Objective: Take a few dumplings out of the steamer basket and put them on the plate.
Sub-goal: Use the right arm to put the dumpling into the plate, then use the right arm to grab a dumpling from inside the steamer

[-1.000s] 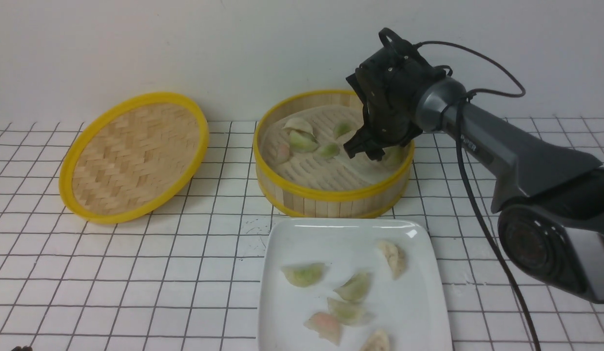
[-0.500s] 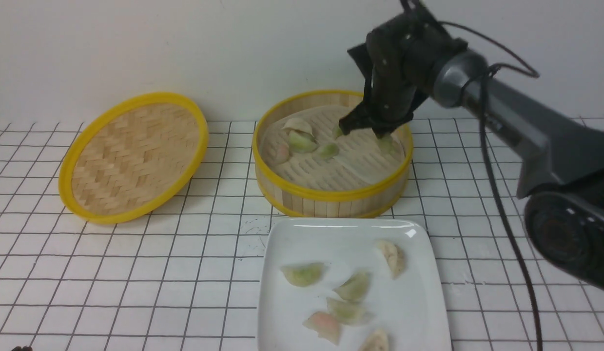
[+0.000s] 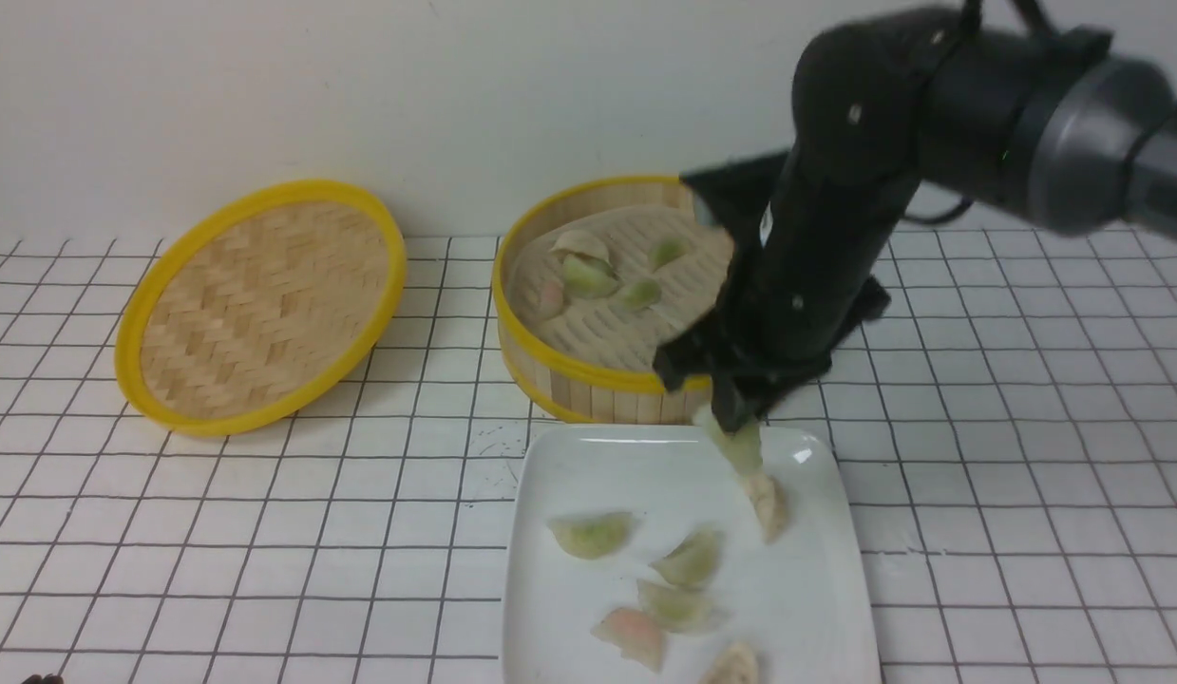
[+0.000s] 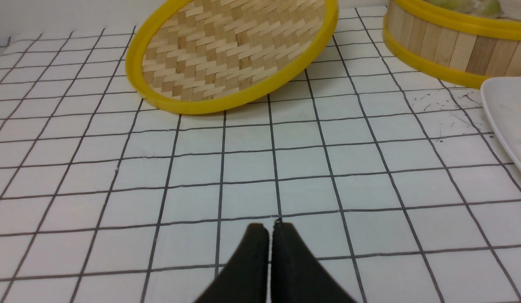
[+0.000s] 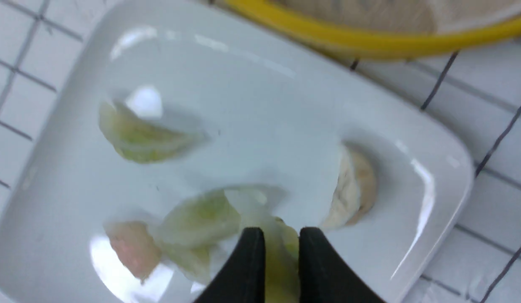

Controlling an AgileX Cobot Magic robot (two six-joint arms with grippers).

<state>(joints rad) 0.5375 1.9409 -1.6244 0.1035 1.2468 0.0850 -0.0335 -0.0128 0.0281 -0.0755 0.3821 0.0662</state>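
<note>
My right gripper [image 3: 735,418] hangs over the far edge of the white plate [image 3: 645,465], shut on a pale green dumpling [image 3: 742,446] that dangles below its tips. In the right wrist view the held dumpling [image 5: 280,256] sits pinched between the black fingers [image 5: 247,261], above the plate [image 5: 252,105]. Several dumplings lie on the plate, among them a green one [image 3: 593,534] and an off-white one [image 3: 770,505]. The steamer basket [image 3: 588,380] behind the plate holds several more dumplings [image 3: 588,275]. My left gripper [image 4: 271,227] is shut and empty, low over the tiled table.
The woven yellow-rimmed lid [image 3: 260,304] leans at the back left, also seen in the left wrist view as the lid [image 4: 235,54]. The right arm's dark body covers the basket's right side. A white wall stands close behind the basket.
My right gripper closed on a green dumpling at the basket's right side, lifted it out and carried it toward me, over the plate's far edge.
</note>
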